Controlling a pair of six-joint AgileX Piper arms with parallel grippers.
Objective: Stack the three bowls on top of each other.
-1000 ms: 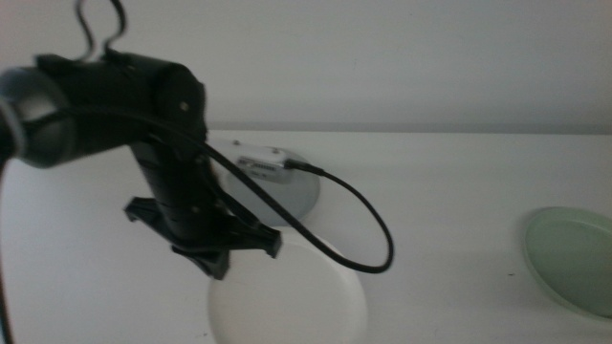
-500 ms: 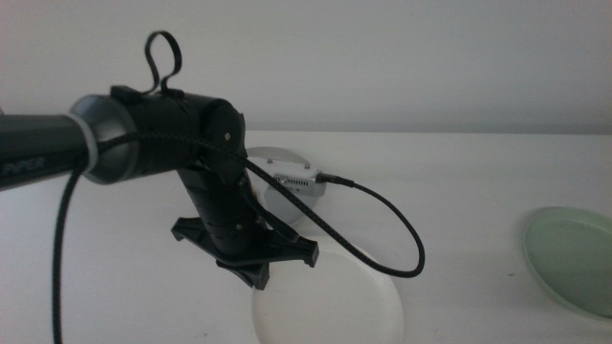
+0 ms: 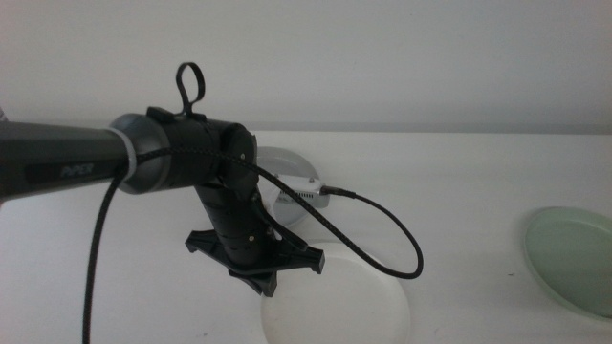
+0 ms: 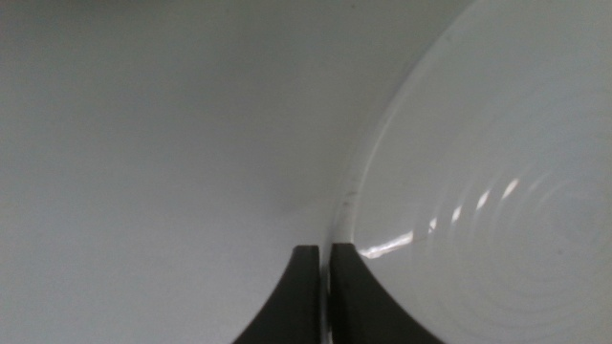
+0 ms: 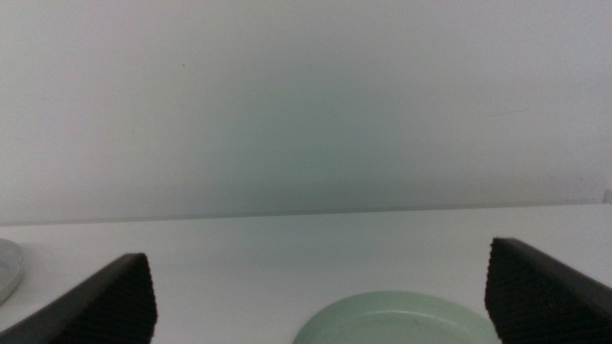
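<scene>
My left gripper (image 3: 266, 283) is shut on the rim of the white bowl (image 3: 337, 308), near the front middle of the table. In the left wrist view its jaws pinch that rim, and the white bowl (image 4: 478, 191) spreads out to one side. Behind the arm, the grey bowl (image 3: 291, 168) lies partly hidden. The pale green bowl (image 3: 574, 258) rests at the table's right edge. Open and empty, my right gripper (image 5: 320, 298) hangs just short of the pale green bowl (image 5: 402, 323) and does not show in the middle view.
The left arm's black cable (image 3: 382, 239) loops over the table between the white and green bowls. A pale wall (image 3: 402, 57) rises behind the table's far edge. White tabletop (image 3: 459, 182) stretches between the bowls.
My left arm has swung to the right, taking the white bowl with it toward the green bowl. More of the grey bowl is covered by the arm. The green bowl has not moved.
</scene>
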